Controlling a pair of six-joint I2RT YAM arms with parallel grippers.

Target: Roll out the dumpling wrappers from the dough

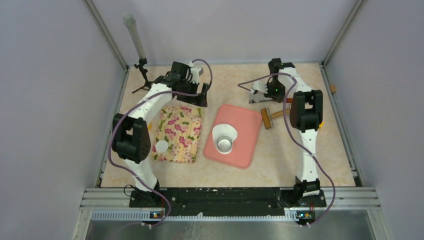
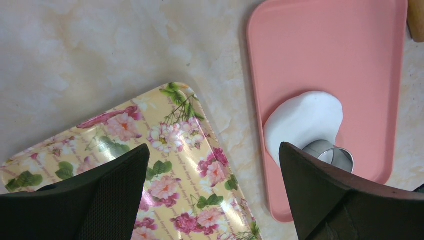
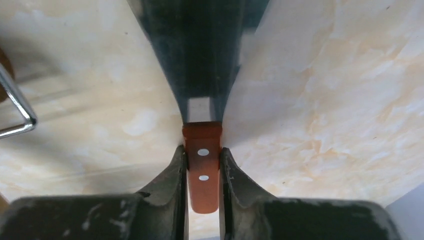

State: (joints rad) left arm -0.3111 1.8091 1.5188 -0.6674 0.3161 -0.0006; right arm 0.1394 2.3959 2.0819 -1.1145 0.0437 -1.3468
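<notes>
White dough (image 1: 223, 131) — flattened sheet on pink board (image 1: 246, 125), ring cutter (image 1: 225, 145) set on it; one dumpling wrapper (image 1: 162, 146) done, on floral tray (image 1: 182, 127), more apparently left to cut; left jaws spread, right jaws pinching orange-handled tool (image 3: 202, 131) on far worktop (image 1: 300, 165).

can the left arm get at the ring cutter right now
Probably yes: the left gripper is open near the board, nothing between it and the cutter on the dough. The right gripper is aside, shut on an orange handle.
</notes>
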